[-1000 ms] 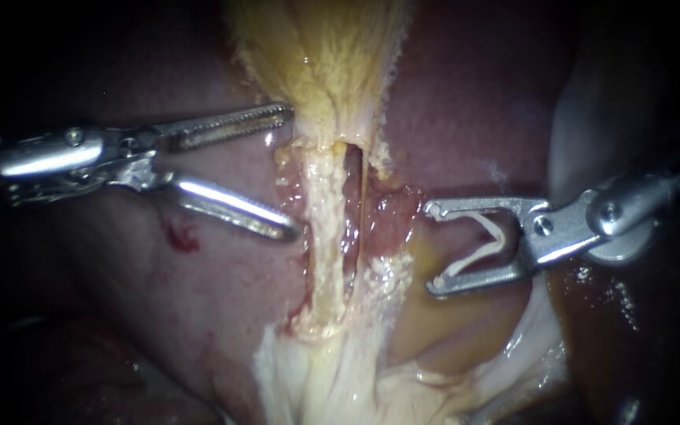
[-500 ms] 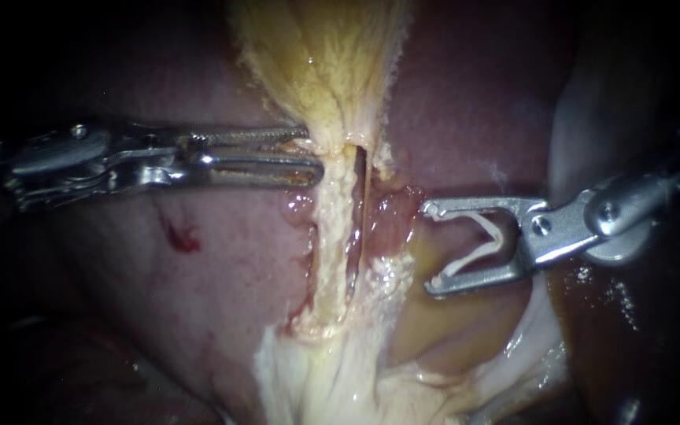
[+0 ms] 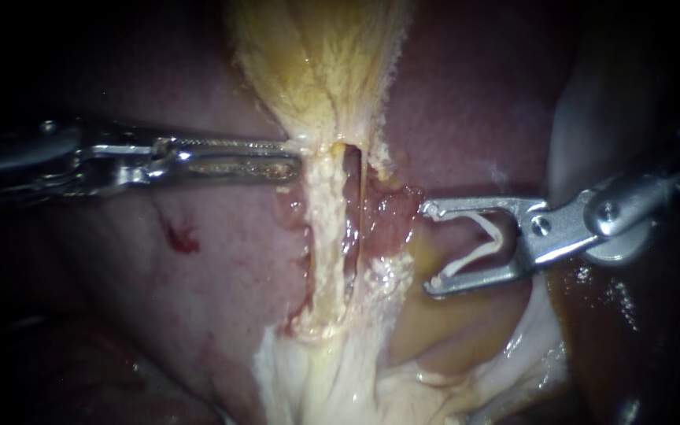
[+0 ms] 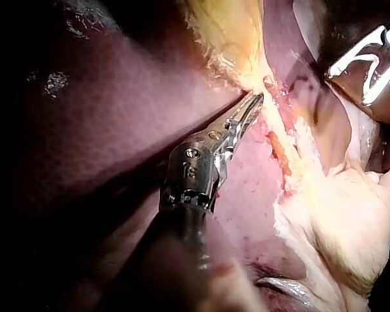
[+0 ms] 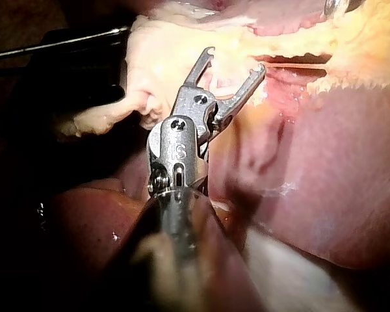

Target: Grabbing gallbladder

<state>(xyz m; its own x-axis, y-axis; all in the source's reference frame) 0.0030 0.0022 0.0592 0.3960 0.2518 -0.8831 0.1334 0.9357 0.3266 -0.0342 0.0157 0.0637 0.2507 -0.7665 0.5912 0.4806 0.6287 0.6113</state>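
Gallbladder (image 3: pixel 316 63): a yellow, limp sack at the upper middle of the endoscope view, lying on the dark red liver (image 3: pixel 198 299). It tapers down to a narrow neck, and a pale tube (image 3: pixel 323 236) runs on below that.

- Handling, as a judgement: soft, wet and thin-walled. It is likely slippery and will tear or leak if bitten hard or dragged sideways. It weighs little and folds rather than resisting.
- Best hold looks to be the frayed, thicker tissue at the neck. The taut belly is the wrong place, and so is the tube below.

Left instrument (image 3: pixel 293 161): the shaft comes in nearly level across the liver, with the tip right at the neck's edge. Its jaws lie close together and appear to pinch a fringe of gallbladder there. The bite looks shallow, and the left wrist view shows the same.

Right instrument (image 3: pixel 430 248): it comes in from the right, angled slightly down, and sits apart from the tube. Its jaws are spread wide with a white clip (image 3: pixel 474 260) seated between them, touching both.
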